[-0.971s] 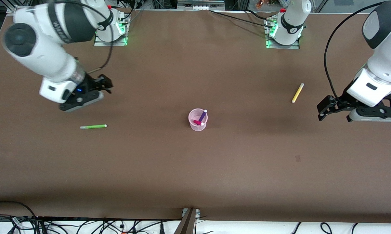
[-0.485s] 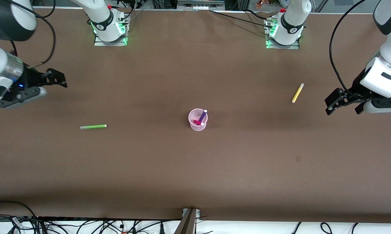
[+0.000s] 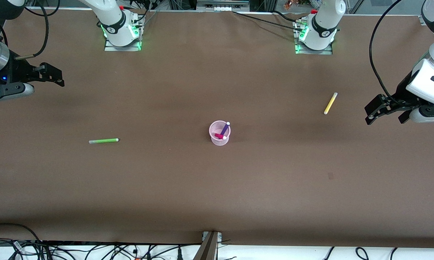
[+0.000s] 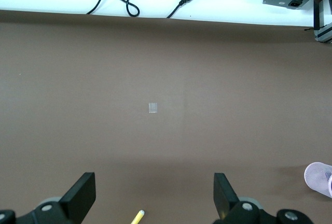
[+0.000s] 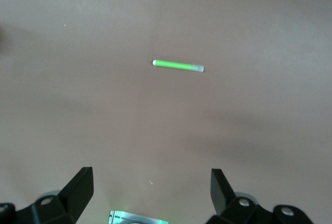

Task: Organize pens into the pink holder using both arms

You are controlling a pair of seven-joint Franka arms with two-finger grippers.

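Holder: pink holder (image 3: 219,133) mid-table, with purple pen (image 3: 225,128) and magenta pen (image 3: 219,136) inside (magenta mostly sunk in) | green pen (image 3: 103,141) flat toward right arm's end | yellow pen (image 3: 330,103) toward left arm's end, cut off in left wrist view | left gripper (image 3: 377,109) spread, empty | right gripper (image 3: 52,76) spread, empty

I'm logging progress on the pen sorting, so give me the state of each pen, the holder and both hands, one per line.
green pen: lying flat on the table, loose
yellow pen: lying flat on the table, loose
purple pen: leaning in the holder
magenta pen: in the holder
pink holder: upright
left hand: open, empty
right hand: open, empty
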